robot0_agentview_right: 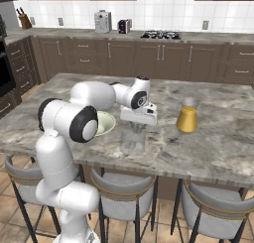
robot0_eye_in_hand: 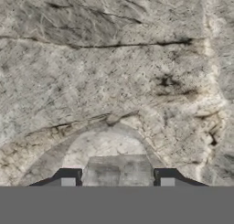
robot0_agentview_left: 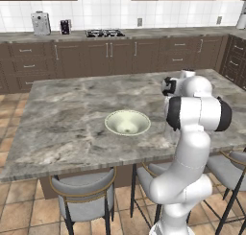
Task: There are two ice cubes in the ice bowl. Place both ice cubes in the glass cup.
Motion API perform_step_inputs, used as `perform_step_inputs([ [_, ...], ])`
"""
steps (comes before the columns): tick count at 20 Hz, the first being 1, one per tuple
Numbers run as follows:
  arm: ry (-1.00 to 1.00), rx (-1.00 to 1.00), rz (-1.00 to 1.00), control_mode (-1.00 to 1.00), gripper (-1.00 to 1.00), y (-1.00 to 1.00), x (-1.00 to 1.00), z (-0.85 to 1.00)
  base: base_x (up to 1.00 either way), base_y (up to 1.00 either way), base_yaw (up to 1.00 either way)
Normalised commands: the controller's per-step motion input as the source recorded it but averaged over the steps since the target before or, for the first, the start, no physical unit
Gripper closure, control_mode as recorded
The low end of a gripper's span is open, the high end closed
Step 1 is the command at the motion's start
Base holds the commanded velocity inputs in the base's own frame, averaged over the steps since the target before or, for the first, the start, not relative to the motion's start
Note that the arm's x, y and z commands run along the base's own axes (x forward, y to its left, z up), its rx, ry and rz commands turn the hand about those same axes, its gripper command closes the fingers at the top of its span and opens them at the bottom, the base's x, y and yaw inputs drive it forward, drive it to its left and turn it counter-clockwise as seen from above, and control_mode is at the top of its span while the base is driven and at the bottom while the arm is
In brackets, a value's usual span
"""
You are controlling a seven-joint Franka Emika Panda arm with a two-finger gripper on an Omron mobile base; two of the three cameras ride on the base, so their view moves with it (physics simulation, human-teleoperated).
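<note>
One gripper (robot0_eye_in_hand: 117, 175), fingers slightly apart around a whitish ice cube (robot0_eye_in_hand: 117, 172), we logged above the clear glass cup (robot0_agentview_right: 133, 139); glossy cream ice bowl (robot0_agentview_left: 127, 122) rested on veined marble counter (robot0_agentview_left: 62, 114).

A grey marble island table (robot0_agentview_right: 223, 138) has wide bare stone along its far side and at both ends. Three things stand in the way near its front edge: a shallow ice bowl (robot0_agentview_left: 127, 122), a clear glass cup (robot0_agentview_right: 133, 139) just beside it under the arm's hand, and an orange cup (robot0_agentview_right: 187, 119) farther right. Grey stools (robot0_agentview_right: 124, 195) crowd the floor below the front edge.
</note>
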Motion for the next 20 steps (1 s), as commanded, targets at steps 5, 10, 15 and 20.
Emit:
perform_step_inputs([
  [5, -0.03, 0.01, 0.0, -1.0, -1.0, 0.0, -0.34, 0.23, 0.0, 0.0, 0.0],
  [10, -0.07, 0.01, 0.0, -1.0, -1.0, 0.23, -0.74, 0.49, 0.0, 0.0, 0.0],
  [15, -0.05, -0.13, 0.03, -1.0, -1.0, 0.95, -1.0, 0.08, 0.0, 0.0, 0.0],
  [20, 0.0, -0.15, 0.06, -1.0, -1.0, 1.0, -1.0, -0.06, 0.0, 0.0, 0.0],
])
